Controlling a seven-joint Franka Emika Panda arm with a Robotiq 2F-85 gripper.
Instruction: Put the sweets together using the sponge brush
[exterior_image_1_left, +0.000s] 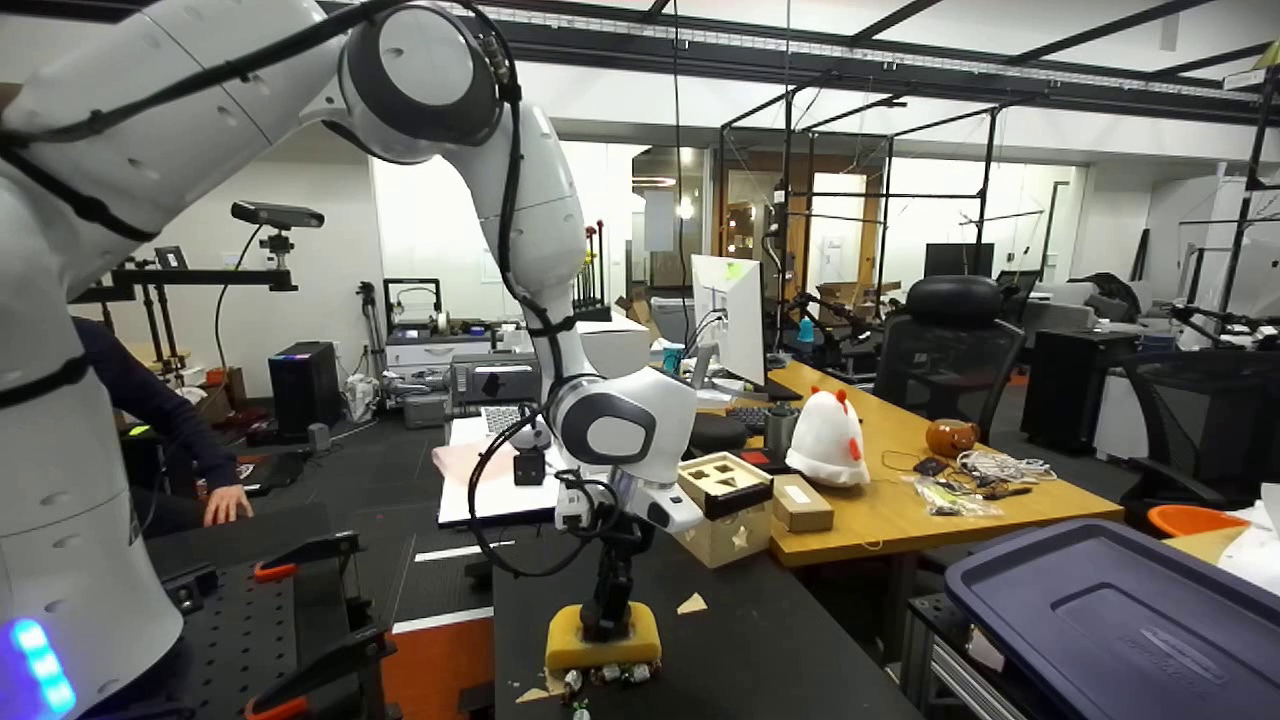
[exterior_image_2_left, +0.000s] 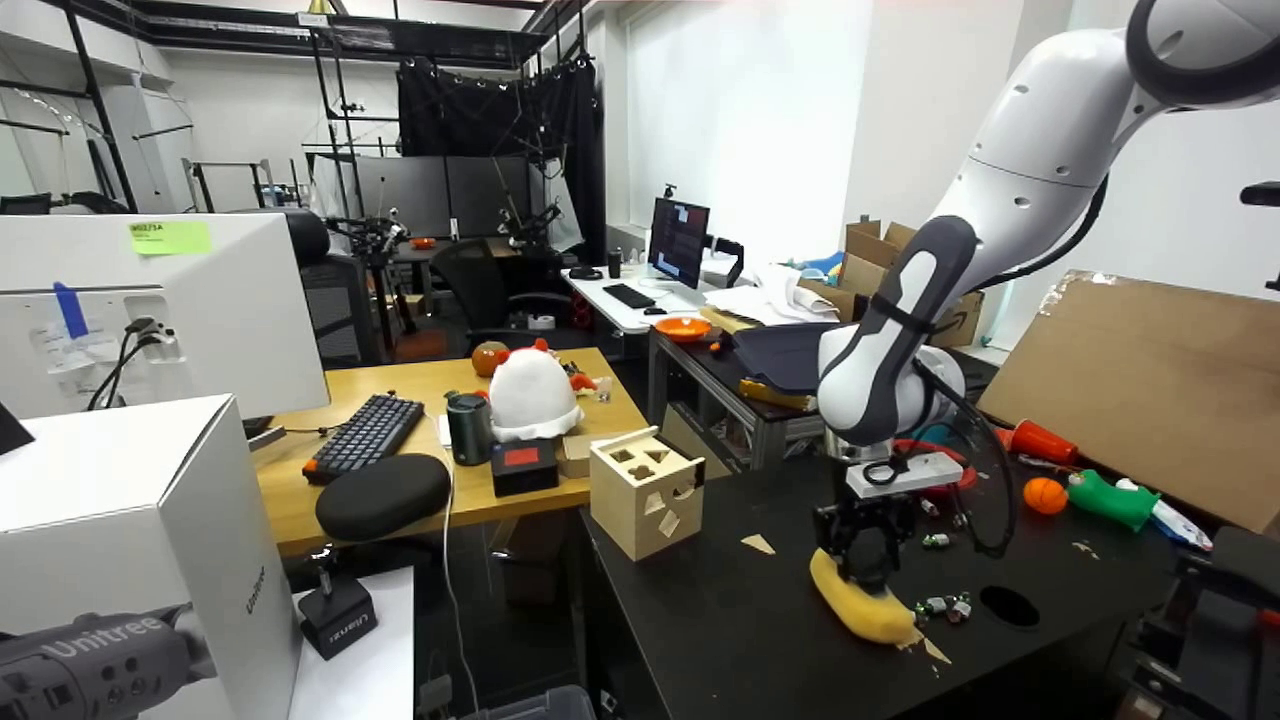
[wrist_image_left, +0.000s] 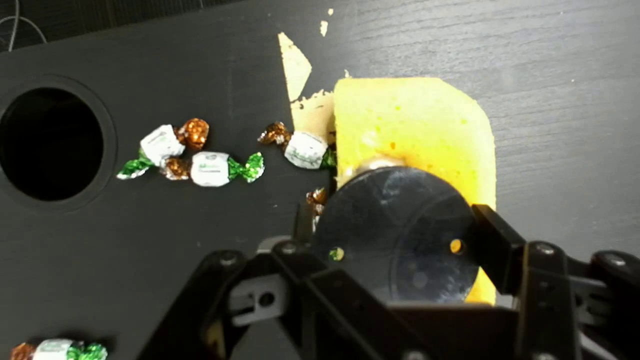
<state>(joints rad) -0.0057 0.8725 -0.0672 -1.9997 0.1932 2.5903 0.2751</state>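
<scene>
The sponge brush has a yellow block (wrist_image_left: 410, 115) and a round black top (wrist_image_left: 395, 240). My gripper (wrist_image_left: 397, 232) is shut on that top, a finger on either side. In both exterior views the yellow block (exterior_image_1_left: 590, 657) appears to rest on the black tabletop under the gripper (exterior_image_2_left: 865, 560). Wrapped sweets with white middles and green and brown ends lie along one side. One sweet (wrist_image_left: 306, 150) touches or nearly touches the sponge's edge; another (wrist_image_left: 316, 200) is partly hidden beneath the black top. Two sweets (wrist_image_left: 210, 169) lie together farther off, and one (wrist_image_left: 55, 350) lies at the lower corner.
A round hole (wrist_image_left: 52, 145) opens in the tabletop beyond the paired sweets. Pale tan patches (wrist_image_left: 296, 65) mark the surface beside the sponge. A wooden box with holes (exterior_image_2_left: 640, 500) stands at the table's edge. More sweets (exterior_image_2_left: 936, 541), an orange ball (exterior_image_2_left: 1045, 495) and a green toy (exterior_image_2_left: 1110, 500) lie beyond.
</scene>
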